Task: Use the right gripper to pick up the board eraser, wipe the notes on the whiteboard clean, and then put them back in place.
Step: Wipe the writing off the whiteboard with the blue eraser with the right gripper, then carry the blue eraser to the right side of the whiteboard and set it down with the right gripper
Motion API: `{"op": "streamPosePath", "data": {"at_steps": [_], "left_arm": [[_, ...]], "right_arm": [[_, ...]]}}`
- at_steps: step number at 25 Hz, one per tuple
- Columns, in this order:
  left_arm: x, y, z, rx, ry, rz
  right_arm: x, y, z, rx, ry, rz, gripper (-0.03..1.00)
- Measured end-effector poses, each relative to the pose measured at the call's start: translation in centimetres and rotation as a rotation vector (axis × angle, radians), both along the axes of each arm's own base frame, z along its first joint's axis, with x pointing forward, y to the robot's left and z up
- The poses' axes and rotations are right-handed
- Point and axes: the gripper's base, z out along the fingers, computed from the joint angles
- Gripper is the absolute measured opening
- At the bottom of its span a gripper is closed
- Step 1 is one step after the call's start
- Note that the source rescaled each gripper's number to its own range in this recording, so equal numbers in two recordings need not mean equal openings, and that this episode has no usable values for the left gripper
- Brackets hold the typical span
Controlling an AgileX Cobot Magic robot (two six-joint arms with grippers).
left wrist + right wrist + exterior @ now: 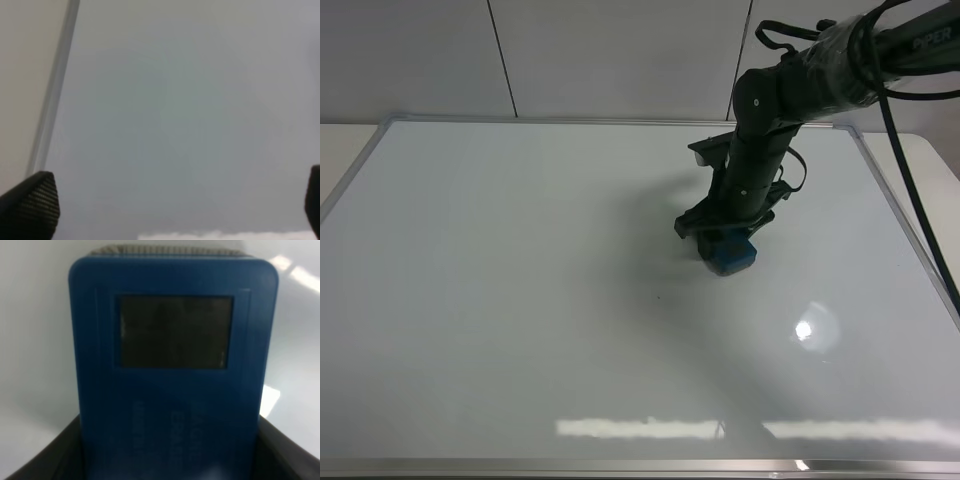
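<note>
Whiteboard [520,300]: one; large rectangle with a glossy white face that carries light glare, and a thin silver-grey metal frame; it lies flat on a pale tabletop [340,150].
Board eraser [732,258]: one; a small blue plastic block with rounded corners. It sits on the board face, right of centre and in the far half.
Eraser detail: the right wrist view shows one dark grey square patch, a ribbed grey strip along the far end, and raised lettering too blurred to read.
Right gripper [725,240]: one; black, on a thick cylindrical wrist with black cables, pointing down over the eraser.
Right fingers [45,460]: two, dark and matte; closed against the eraser's two long sides, gripping it.
Left gripper [172,205]: one; seen only in its own wrist view, above the board near the frame edge.
Left fingers [30,205]: two, black with a woven texture; spread wide with nothing between them.
</note>
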Motion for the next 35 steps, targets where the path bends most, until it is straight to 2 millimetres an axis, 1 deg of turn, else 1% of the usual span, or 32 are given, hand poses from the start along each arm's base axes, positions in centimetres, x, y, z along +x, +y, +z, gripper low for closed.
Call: {"op": "streamPosePath", "data": {"at_steps": [1, 4, 7, 10, 15, 20, 23, 29, 32, 35], "left_arm": [[0.0, 0.0, 0.0, 0.000, 0.000, 0.000], [0.0, 0.0, 0.0, 0.000, 0.000, 0.000], [0.0, 0.0, 0.0, 0.000, 0.000, 0.000], [0.0, 0.0, 0.0, 0.000, 0.000, 0.000], [0.0, 0.0, 0.0, 0.000, 0.000, 0.000], [0.0, 0.0, 0.0, 0.000, 0.000, 0.000], [0.0, 0.0, 0.0, 0.000, 0.000, 0.000], [0.0, 0.0, 0.0, 0.000, 0.000, 0.000], [0.0, 0.0, 0.0, 0.000, 0.000, 0.000], [0.0, 0.0, 0.0, 0.000, 0.000, 0.000]], "right_arm": [[-0.3, 0.5, 0.0, -0.001, 0.000, 0.032, 0.02], [-1.7, 2.7, 0.0, 0.000, 0.000, 0.144, 0.02], [-3.6, 5.2, -0.1, 0.003, 0.004, 0.251, 0.02], [-5.3, 7.2, -0.1, 0.004, 0.005, 0.344, 0.02], [-7.3, 9.1, -0.2, -0.002, 0.015, 0.444, 0.02], [-9.4, 10.9, -0.3, -0.010, 0.019, 0.593, 0.02], [-10.0, 11.4, -0.4, -0.002, 0.023, 0.622, 0.02], [-10.1, 11.4, -0.4, 0.001, 0.025, 0.618, 0.02], [-10.1, 11.4, -0.2, 0.007, 0.028, 0.547, 0.02], [-9.9, 11.2, 1.1, 0.010, 0.000, 0.408, 0.02]]}}
